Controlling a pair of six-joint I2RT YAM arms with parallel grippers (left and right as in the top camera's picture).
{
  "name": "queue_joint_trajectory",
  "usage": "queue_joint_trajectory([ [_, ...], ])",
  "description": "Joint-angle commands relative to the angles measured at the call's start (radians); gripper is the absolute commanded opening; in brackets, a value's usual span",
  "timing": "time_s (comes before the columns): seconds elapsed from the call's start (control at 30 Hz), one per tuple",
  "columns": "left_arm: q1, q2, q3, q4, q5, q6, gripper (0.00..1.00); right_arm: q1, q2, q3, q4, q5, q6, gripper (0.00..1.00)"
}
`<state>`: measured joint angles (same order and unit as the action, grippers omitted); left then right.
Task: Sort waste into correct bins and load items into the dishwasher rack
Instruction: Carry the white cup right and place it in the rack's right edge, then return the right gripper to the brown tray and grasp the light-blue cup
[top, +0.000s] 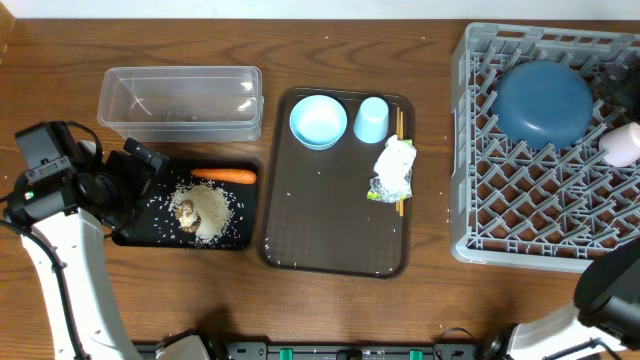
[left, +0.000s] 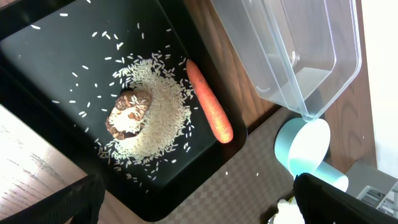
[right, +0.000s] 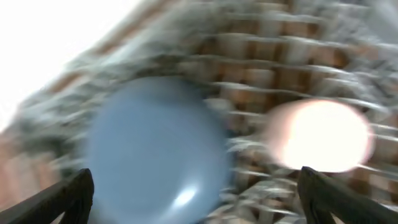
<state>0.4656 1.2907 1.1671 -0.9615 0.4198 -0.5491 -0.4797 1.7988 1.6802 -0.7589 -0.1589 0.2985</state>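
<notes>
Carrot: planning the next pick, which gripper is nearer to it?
Left. The left gripper hovers over the black tray right beside the carrot; the right gripper is far off at the dishwasher rack.

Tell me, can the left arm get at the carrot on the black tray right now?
Probably yes. The left gripper hangs open over the black tray, and the carrot lies uncovered beside the rice, nothing on it.
</notes>
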Motion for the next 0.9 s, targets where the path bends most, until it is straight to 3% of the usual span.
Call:
queue_joint_trajectory([
  [0.0,0.005,0.0,0.01,-0.002,0.006,0.013,0.98,0.132,-0.088,0.007,0.008,-0.19,-0.057,0.96],
  [0.2,0.005,0.0,0.01,-0.002,0.006,0.013,0.98,0.409,-0.066,0.006,0.006,-0.129,-0.177,0.99],
  [0.47,0.005,0.0,0.01,-0.002,0.006,0.013,0.98,0.706,0.06,0.006,0.039,0.048,-0.228,0.99],
  [0.6,0.005,0.0,0.01,-0.002,0.006,0.013,0.98,0.805,0.148,0.006,0.076,0.187,-0.183,0.99],
  [0.87,0.005,0.0,0.01,-0.002,0.006,0.014,0.98,0.869,0.259,0.006,0.128,0.196,-0.165,0.99],
])
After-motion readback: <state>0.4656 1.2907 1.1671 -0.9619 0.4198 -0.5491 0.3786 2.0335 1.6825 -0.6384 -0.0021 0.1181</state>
